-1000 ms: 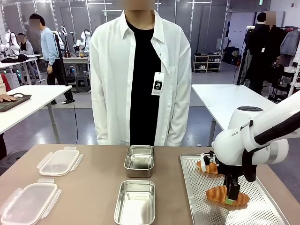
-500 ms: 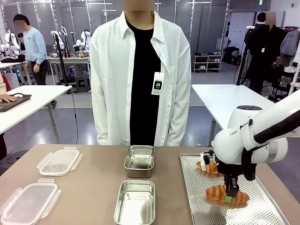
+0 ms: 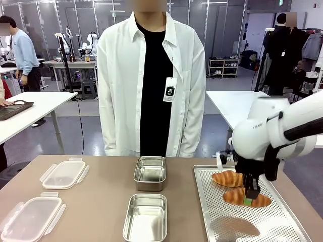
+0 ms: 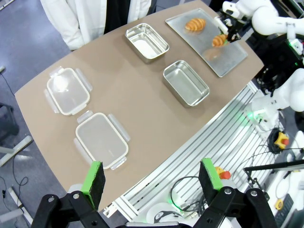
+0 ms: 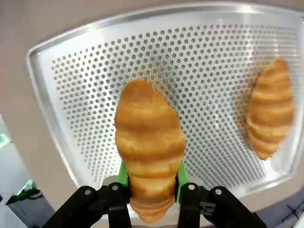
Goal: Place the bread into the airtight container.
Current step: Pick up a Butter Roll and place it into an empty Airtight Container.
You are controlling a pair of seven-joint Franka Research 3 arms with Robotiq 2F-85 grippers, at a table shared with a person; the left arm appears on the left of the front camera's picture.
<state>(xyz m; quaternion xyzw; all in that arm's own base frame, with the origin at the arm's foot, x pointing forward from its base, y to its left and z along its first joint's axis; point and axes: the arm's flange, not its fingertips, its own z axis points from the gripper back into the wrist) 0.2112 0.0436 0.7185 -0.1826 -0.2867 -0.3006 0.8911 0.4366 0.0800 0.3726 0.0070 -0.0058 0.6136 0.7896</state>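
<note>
My right gripper (image 3: 248, 198) is shut on a golden croissant-shaped bread (image 3: 247, 197) and holds it a little above the perforated metal tray (image 3: 212, 212), where its shadow falls. The right wrist view has the bread (image 5: 149, 147) clamped between the green pads of the gripper (image 5: 151, 179). A second bread (image 3: 229, 178) lies on the tray's far part. Two open steel containers stand mid-table, one nearer (image 3: 146, 217) and one farther (image 3: 150, 172). High over the table's left side, my left gripper (image 4: 151, 176) is open and holds nothing.
Two clear clip lids (image 3: 63, 174) (image 3: 31, 218) lie on the table's left part. A person in a white shirt (image 3: 151, 80) stands at the far edge behind the containers. From the left wrist view, the tray (image 4: 237, 52) sits at the table's corner.
My right gripper has shut on the nearer bread and lifted it off the tray, moving slightly up and away. The second bread now shows fully.
</note>
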